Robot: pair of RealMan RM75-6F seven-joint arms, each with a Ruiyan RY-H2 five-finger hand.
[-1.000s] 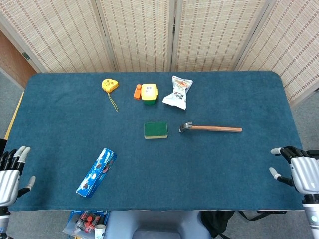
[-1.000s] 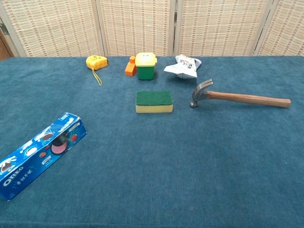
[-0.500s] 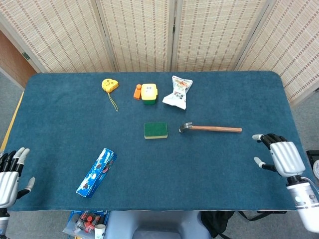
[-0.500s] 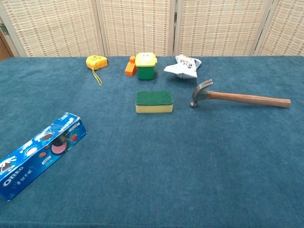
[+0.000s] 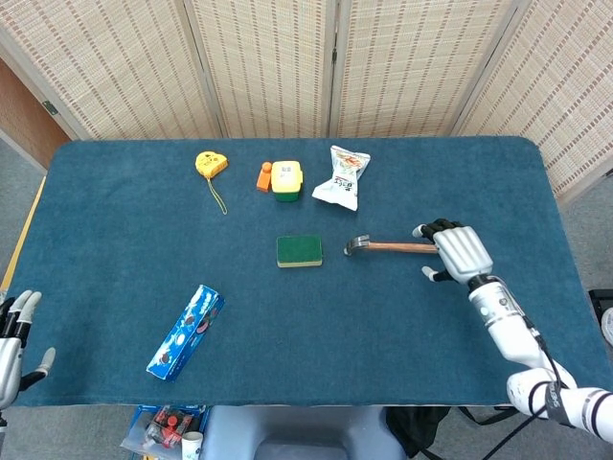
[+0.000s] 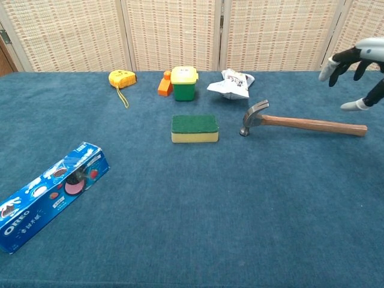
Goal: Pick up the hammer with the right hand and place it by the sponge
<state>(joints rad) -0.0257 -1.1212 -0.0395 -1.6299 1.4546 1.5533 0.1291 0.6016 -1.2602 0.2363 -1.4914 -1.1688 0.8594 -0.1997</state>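
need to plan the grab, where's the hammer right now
In the head view the hammer lies flat right of centre, head toward the sponge, with the right hand over its handle end.

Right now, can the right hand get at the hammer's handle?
Probably yes. The right hand hangs open above the free end of the hammer, whose wooden handle lies bare on the cloth with nothing beside it.

text: "OREO" | on: blue cookie box (image 6: 51, 196) | other labels: unreadable
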